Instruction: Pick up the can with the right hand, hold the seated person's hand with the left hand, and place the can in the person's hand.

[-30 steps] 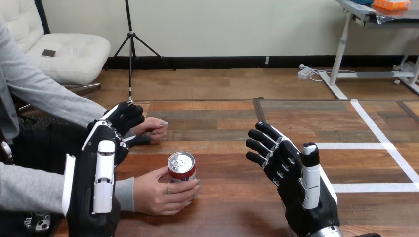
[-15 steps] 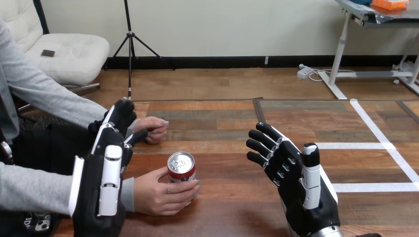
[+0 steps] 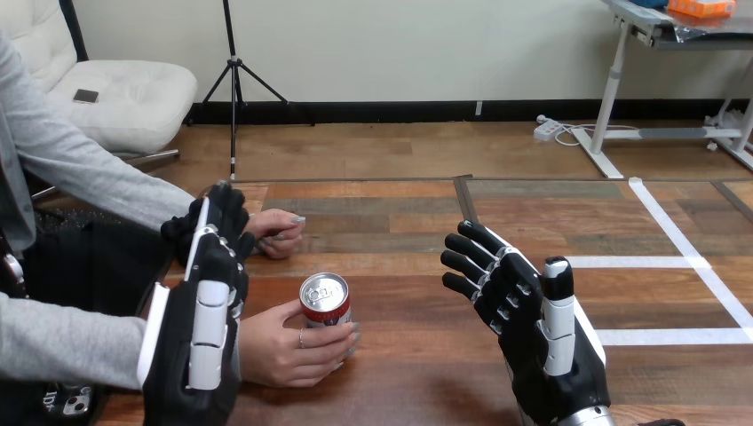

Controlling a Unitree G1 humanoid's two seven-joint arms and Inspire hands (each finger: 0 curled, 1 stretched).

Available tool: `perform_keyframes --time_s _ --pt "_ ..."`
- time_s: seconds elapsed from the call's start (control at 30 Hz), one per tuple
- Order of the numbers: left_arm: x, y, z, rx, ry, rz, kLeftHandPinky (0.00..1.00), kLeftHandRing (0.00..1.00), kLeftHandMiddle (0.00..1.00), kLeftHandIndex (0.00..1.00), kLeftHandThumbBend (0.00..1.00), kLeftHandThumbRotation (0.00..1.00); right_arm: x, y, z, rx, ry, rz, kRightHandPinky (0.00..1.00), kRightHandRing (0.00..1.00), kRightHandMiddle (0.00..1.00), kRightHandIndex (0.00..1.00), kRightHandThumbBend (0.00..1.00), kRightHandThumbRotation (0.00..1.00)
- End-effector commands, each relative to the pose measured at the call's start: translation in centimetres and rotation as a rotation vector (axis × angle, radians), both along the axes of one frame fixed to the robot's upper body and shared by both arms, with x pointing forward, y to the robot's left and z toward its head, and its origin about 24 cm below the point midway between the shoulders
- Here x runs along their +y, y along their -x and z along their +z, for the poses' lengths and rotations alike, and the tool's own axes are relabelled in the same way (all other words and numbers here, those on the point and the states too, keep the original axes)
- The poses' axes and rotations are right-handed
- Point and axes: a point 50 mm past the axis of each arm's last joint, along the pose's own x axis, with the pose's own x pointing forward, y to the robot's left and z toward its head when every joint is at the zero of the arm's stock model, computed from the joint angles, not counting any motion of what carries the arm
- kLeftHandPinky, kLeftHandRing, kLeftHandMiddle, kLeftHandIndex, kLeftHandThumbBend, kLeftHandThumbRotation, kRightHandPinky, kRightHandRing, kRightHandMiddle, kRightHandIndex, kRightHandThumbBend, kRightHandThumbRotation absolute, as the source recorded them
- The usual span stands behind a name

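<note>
A silver can with a red band stands upright on the wooden table, and the person's near hand is wrapped round it from the left. The person's far hand rests on the table behind it. My left hand is raised edge-on at the left, beside the near wrist, with straight fingers reaching toward the far wrist; I cannot tell whether they touch it. To the right of the can and clear of it, my right hand is open with spread fingers and holds nothing.
White tape lines cross the table's right part. A dark seam runs along the tabletop behind my right hand. Bare wood lies between the can and my right hand.
My left hand has shifted slightly right and turned a little, its fingers straightening toward the person's far wrist. The can, the person's hands and my right hand have stayed put.
</note>
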Motion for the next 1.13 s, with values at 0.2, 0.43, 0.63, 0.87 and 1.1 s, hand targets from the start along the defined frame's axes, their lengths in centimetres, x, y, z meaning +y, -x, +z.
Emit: perform_keyframes --time_s 0.2,0.43,0.63,0.87,1.1 --pt "-0.52 0.20 1.03 -0.028 0.021 0.004 1.00 1.00 1.00 1.00 0.77 1.00 0.41 -1.08 2.09 -0.097 -0.007 0.010 0.85 0.86 0.86 0.85 0.91 1.00" --pt "-0.56 0.22 0.96 -0.026 0.029 0.009 1.00 1.00 1.00 1.00 0.74 1.00 0.36 -1.11 2.05 -0.095 -0.009 0.013 0.85 0.86 0.86 0.85 0.91 1.00" --pt "-0.57 0.12 0.90 -0.027 0.051 0.011 1.00 1.00 1.00 1.00 0.70 1.00 0.38 -1.13 2.03 -0.100 -0.011 0.007 0.84 0.86 0.85 0.85 0.90 1.00" --pt "-0.52 0.08 0.79 -0.023 0.074 0.012 1.00 1.00 1.00 1.00 0.68 1.00 0.39 -1.14 2.02 -0.103 -0.012 0.010 0.84 0.86 0.86 0.85 0.90 1.00" --pt "-0.38 0.08 0.71 -0.025 0.075 0.024 1.00 1.00 1.00 1.00 0.68 1.00 0.40 -1.13 2.01 -0.100 -0.007 0.010 0.84 0.86 0.85 0.85 0.90 1.00"
